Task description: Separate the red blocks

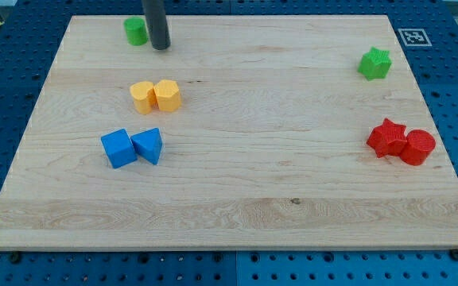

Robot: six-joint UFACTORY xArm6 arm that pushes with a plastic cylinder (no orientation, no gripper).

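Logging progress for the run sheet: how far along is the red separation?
Done: nothing visible. The red star block and the red round block sit touching near the view's right edge. In hand: my tip is at the view's top left, beside the green round block, far from the reds. Left: cross the board, get between the reds and push one away.

On a wooden board, my tip stands at the view's top left, just right of a cylinder. Two touching pairs lie below it, one under the other. Across the board, a star sits above a star touching a cylinder on its right.
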